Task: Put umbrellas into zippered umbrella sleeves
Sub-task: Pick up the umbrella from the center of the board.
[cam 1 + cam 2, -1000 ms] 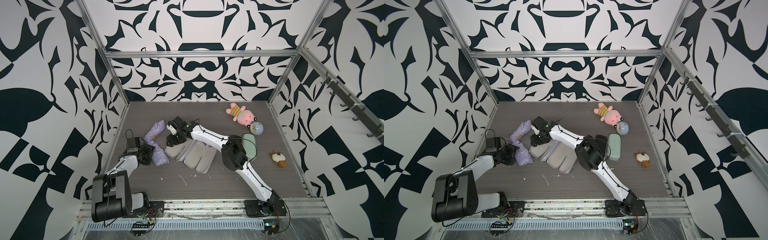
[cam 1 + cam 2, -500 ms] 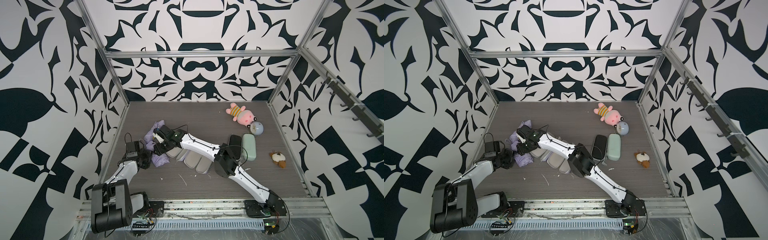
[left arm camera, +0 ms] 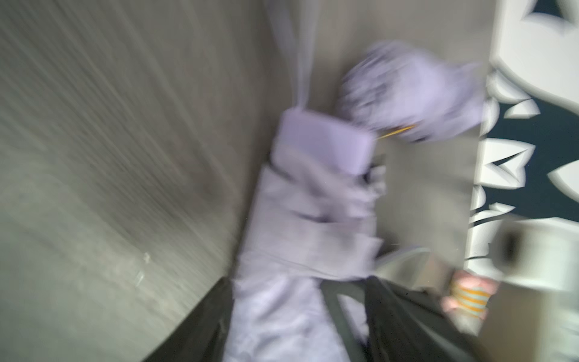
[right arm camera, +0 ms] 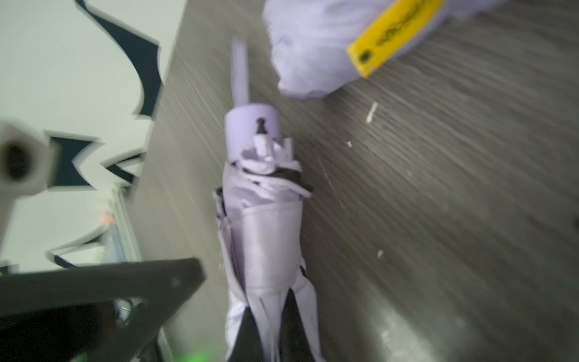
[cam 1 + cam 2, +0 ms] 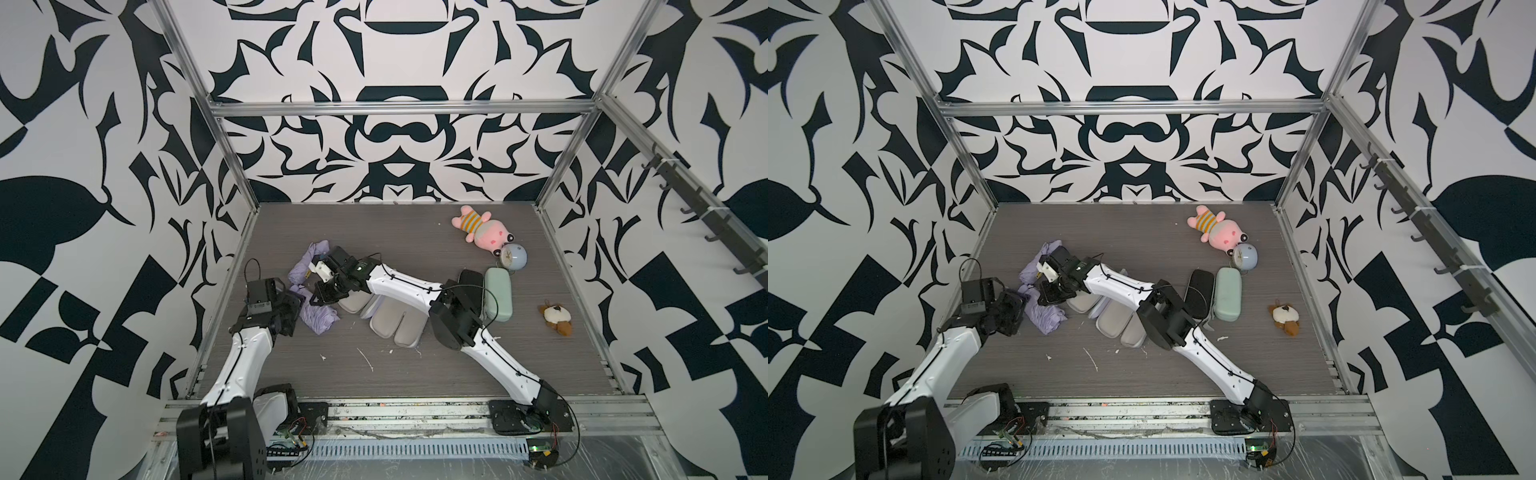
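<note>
Lilac umbrella (image 4: 263, 238) is clamped in your right gripper (image 4: 269, 322), jaws closed tight on the folded fabric with the round handle end pointing away from the wrist. Your left gripper (image 3: 294, 322) has the same bundle filling the gap between its spread fingers (image 3: 200, 332) — the view is too blurred to say whether they press on it.

In both top views the two grippers meet over this umbrella at the left of the table (image 5: 415, 232), left gripper on its left side and right gripper on its far-right side. A second lilac umbrella (image 5: 309, 262), carrying a yellow tag (image 4: 394, 34), lies just beyond on the far side.

Open sleeves (image 5: 395, 322) lie just right, grey lining up, partly under your right arm. Further right, a black sleeve (image 5: 471, 286) and a mint green sleeve (image 5: 498, 293) lie side by side, both closed. A pink plush (image 5: 484, 230) and a clock (image 5: 514, 257) lie at far right.
</note>
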`<state>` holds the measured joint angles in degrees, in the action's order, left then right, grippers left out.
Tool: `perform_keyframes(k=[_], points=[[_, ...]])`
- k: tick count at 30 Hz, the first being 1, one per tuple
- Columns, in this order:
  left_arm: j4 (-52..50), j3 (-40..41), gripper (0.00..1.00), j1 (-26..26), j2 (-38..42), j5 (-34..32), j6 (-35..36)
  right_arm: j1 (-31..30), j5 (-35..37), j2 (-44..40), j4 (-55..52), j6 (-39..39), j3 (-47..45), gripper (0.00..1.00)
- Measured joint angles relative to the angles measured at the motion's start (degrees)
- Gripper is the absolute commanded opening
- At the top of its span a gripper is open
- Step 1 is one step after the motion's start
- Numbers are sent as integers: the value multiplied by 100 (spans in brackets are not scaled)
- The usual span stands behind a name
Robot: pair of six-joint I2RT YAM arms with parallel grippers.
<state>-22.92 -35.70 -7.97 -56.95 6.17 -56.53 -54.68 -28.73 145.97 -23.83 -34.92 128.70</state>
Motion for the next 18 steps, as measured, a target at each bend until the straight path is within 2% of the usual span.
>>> perform_keyframes(k=[4,8,13,17,18], points=[[-697,-1598,76,0,146,-358,855,291,-144,-782,824,-557,-955,0],[-1104,-2446,78,293,-20,-258,1613,737,20,-2393,1958,-1196,-2946,0],[-1493,-2745,84,1928,-737,-133,2389,1121,896,-4774,2761,-1945,-5606,0],[-1722,-2745,99,3178,-1360,-131,2833,885,1637,-6378,2745,-2634,-7379,0],[-1749,-2745,100,3438,-1515,-151,2909,789,1790,-6675,2603,-2780,-7694,0]])
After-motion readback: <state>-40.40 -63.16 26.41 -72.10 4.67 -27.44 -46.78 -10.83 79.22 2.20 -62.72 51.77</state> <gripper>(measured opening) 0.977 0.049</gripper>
